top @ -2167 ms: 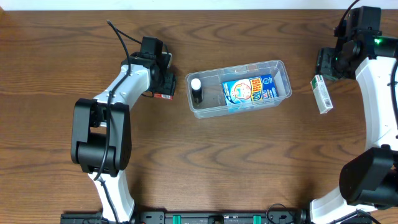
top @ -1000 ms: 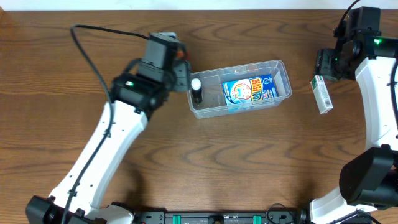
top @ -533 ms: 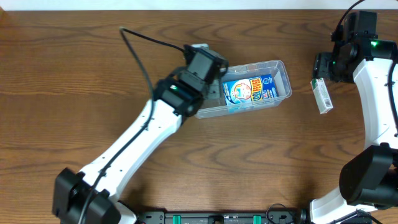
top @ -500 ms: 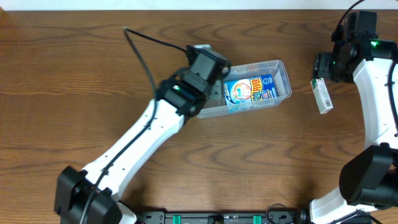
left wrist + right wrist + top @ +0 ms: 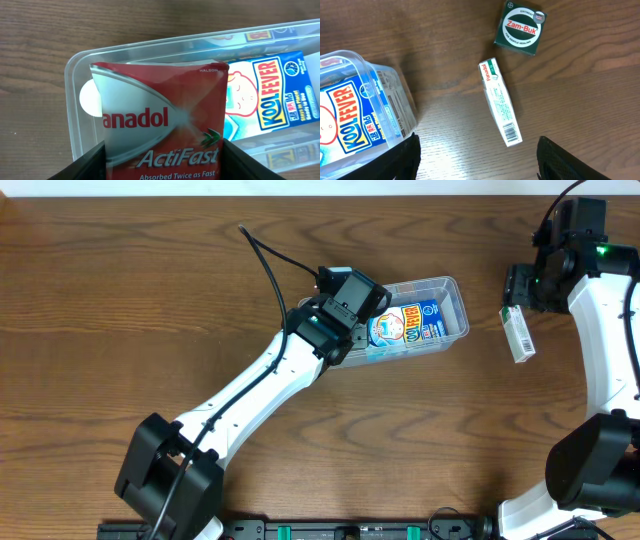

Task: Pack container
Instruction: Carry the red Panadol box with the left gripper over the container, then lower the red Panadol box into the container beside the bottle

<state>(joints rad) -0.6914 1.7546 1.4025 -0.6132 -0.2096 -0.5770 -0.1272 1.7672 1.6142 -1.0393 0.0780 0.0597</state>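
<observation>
Near the middle of the surface: the container, clear and long, is sitting at a slight angle.
Inside the container: a blue Kool Fever pack is lying flat in the right half; a white round cap is peeking out at the left end.
Left gripper: it is clamping a red Panadol ActiFast box between both fingers, holding it over the container's left end, where it is covering part of the cap and the pack's edge.
Right gripper: it is hanging with jaws spread, holding nothing, off the container's right end.
Under the right gripper: a green-and-white Panadol box is lying flat on the surface, apart from the container; a dark green Zam-Buk box is lying near it.
</observation>
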